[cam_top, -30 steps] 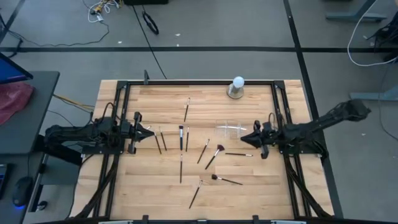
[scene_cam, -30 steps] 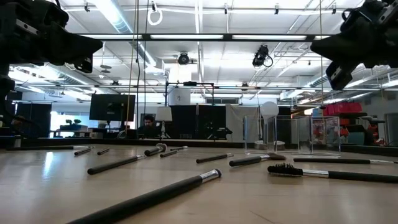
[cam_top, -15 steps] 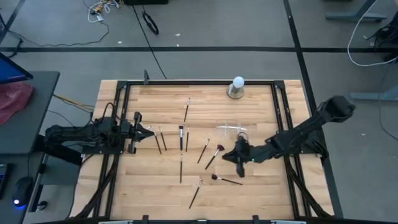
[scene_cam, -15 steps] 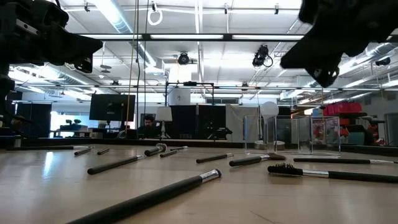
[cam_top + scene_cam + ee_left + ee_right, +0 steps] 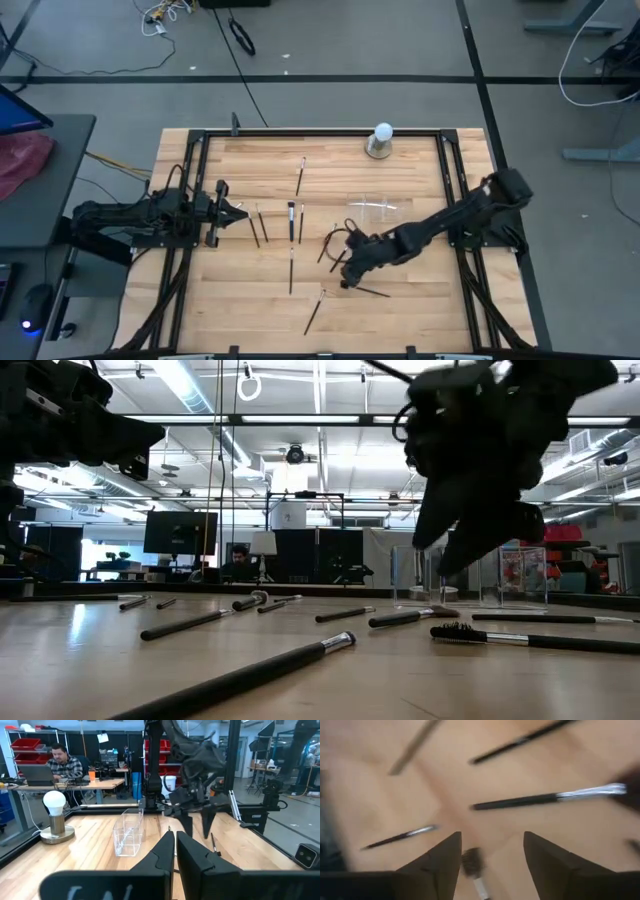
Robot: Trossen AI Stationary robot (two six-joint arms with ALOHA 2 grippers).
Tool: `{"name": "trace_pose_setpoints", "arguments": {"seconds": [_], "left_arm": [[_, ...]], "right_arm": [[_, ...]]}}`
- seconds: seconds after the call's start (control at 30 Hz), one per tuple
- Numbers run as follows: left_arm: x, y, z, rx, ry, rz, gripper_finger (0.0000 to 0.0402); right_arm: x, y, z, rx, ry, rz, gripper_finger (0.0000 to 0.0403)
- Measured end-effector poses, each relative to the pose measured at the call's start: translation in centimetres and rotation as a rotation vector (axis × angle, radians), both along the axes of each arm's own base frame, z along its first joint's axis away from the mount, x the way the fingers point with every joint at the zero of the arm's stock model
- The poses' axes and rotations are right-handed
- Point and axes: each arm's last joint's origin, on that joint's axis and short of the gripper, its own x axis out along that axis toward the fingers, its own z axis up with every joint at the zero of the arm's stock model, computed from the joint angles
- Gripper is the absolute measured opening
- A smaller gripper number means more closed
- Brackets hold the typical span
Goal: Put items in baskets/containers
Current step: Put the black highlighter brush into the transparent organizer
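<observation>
Several thin makeup brushes (image 5: 291, 222) lie flat and scattered on the wooden table. The clear holder (image 5: 372, 208) stands right of centre, also seen as the clear holder (image 5: 127, 832) in the left wrist view. My right gripper (image 5: 345, 272) hangs open just above the brushes at the table's middle, fingers pointing down. A brush's bristle head (image 5: 470, 861) lies on the wood below the gap between its fingers, and a dark-handled brush (image 5: 540, 799) lies beyond. My left gripper (image 5: 175, 851) waits shut above the table's left side.
A white ball on a grey round base (image 5: 380, 140) stands at the far edge. Black frame rails (image 5: 455, 180) run along the table's sides. Bare wood (image 5: 420, 310) lies toward the near right corner. A person sits at a desk beyond the table.
My right gripper has swung from the table's right side toward the middle and the near edge, come down close over the brushes, and opened. The brushes and the holder have stayed where they were.
</observation>
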Motion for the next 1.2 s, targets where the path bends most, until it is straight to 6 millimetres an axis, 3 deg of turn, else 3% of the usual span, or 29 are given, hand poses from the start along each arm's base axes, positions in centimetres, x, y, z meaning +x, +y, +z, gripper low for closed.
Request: {"name": "trace_pose_setpoints", "arguments": {"seconds": [0.2, 0.37, 0.67, 0.93, 1.2], "left_arm": [[0.0, 0.0, -0.1, 0.000, 0.007, 0.000, 0.0025], [0.0, 0.0, -0.1, 0.000, 0.009, -0.001, 0.0025], [0.0, 0.0, -0.3, -0.003, 0.029, -0.002, 0.0025], [0.0, 0.0, -0.3, -0.026, 0.034, -0.001, 0.0025], [0.1, 0.0, -0.3, -0.037, 0.035, -0.002, 0.0025]], "right_arm": [[1.6, 0.0, -1.0, -0.096, 0.082, -0.181, 0.0201], [1.8, -0.4, -2.3, -0.116, 0.105, -0.288, 0.0198], [2.2, -0.9, -3.5, -0.139, 0.101, -0.356, 0.0198], [2.5, -0.8, -4.6, -0.174, 0.119, -0.312, 0.0198], [3.2, -0.6, -4.6, -0.287, 0.090, -0.056, 0.0198]]}}
